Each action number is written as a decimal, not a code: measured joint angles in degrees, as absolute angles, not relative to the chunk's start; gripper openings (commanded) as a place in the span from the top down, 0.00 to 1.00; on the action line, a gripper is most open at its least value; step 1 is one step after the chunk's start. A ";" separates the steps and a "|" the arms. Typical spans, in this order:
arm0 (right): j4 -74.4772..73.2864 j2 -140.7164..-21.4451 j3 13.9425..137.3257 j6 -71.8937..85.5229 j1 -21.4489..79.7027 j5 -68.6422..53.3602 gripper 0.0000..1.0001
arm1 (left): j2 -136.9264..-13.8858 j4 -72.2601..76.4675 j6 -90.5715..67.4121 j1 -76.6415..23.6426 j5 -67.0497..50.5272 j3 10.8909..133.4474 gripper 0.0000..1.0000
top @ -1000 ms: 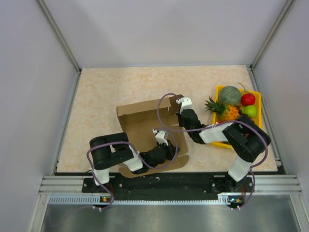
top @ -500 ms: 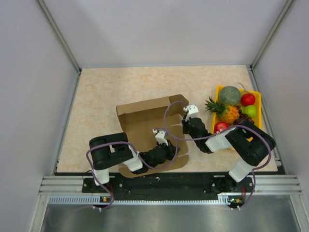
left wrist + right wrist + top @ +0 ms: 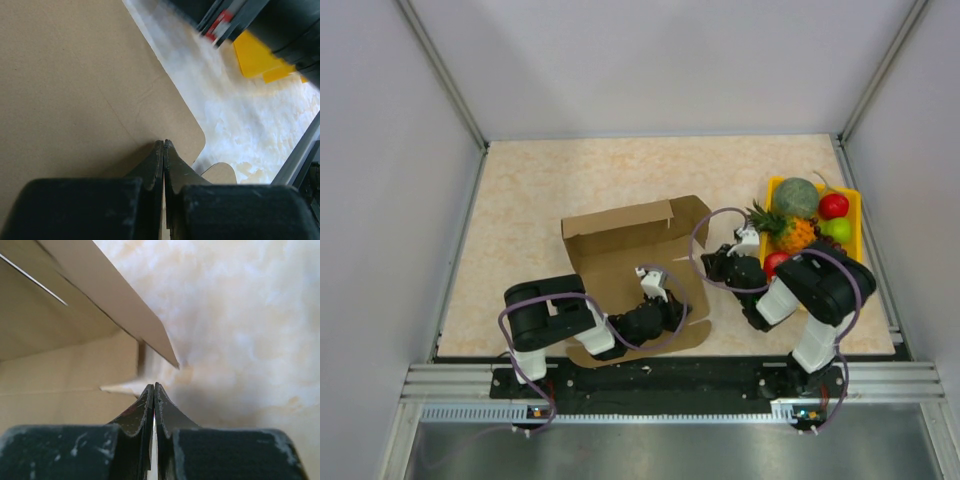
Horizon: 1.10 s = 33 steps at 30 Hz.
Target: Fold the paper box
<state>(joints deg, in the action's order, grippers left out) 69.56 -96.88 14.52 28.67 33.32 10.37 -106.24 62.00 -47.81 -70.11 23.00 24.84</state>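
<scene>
Paper box (image 3: 620, 248): plain brown cardboard, partly folded and open on top. Sits toward the near edge of the tabletop (image 3: 550, 175), about midway between its left and right edges. Far wall raised, with a side panel standing at the right end; rounded flaps lying flat along the near edge.

Left hand (image 3: 164, 144): fingers pressed fully together, nothing visible between them. Tips rest against a brown panel of the box, just beside a rounded flap corner.

Right hand (image 3: 154, 386): fingers likewise pressed together, nothing between them. Points at the right side of the box, tips low over the tabletop, just beside a bottom corner of the cardboard; contact cannot be told.

Yellow tray (image 3: 853, 215): by the right edge of the tabletop, apart from the box. Holds a pineapple (image 3: 782, 228), a green melon (image 3: 798, 196), a red apple (image 3: 833, 206), a green apple (image 3: 838, 229) and one more red fruit (image 3: 776, 262).
</scene>
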 measured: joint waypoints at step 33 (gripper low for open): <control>81.73 -114.08 19.66 49.04 32.36 7.35 0.83 | -106.02 62.72 -46.35 -70.11 22.79 24.21 1.00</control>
